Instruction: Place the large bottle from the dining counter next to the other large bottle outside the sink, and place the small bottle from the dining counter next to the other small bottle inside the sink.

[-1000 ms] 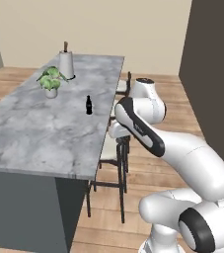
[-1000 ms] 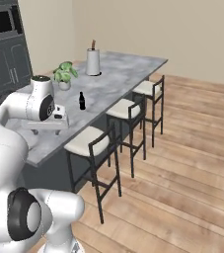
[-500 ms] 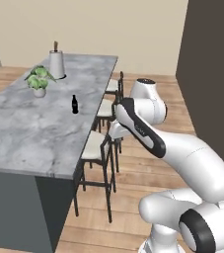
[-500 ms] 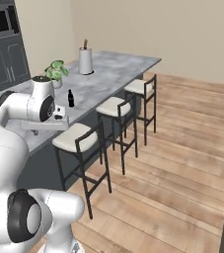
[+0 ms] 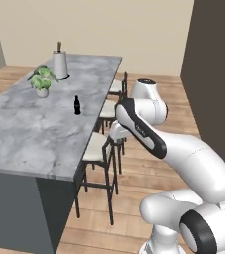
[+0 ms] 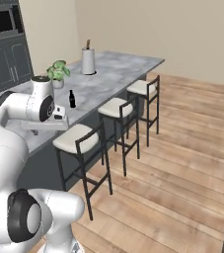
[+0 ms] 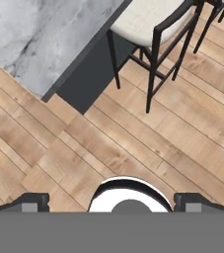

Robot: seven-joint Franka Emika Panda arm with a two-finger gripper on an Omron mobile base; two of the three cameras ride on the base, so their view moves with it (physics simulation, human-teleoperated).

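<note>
- Take the dining counter (image 5: 44, 134) as your landmark; every position below is referenced to it.
- The small dark bottle (image 5: 77, 105) stands upright on the counter top, about midway along its length and nearer the stool-side edge. It is one of the bottles you are to move; judged by its size against the other items on the counter, it is probably the small one, destined for the sink.
- No second bottle can be identified on the counter. The tall white cylindrical holder (image 5: 60, 64) with a dark top stands at the counter's far end; do not mistake it for the large bottle.
- A potted plant (image 5: 41, 82) sits between that holder and the bottle, towards the edge away from the stools. It is well apart from the bottle and should not obstruct a reach from the stool side.
- The gripper (image 7: 111, 201) is empty, its jaws spread fully wide. The hand view looks down at the wooden floor (image 7: 59, 158) beside the counter's near corner, so the arm is folded in a carry posture rather than a reaching one.
- The nearest stool (image 5: 98, 149) stands tucked against the counter between the robot and the bottle. Expect any reach to pass over its seat.
- No bottle has been picked up yet; the base is not yet positioned for a grasp.
</note>
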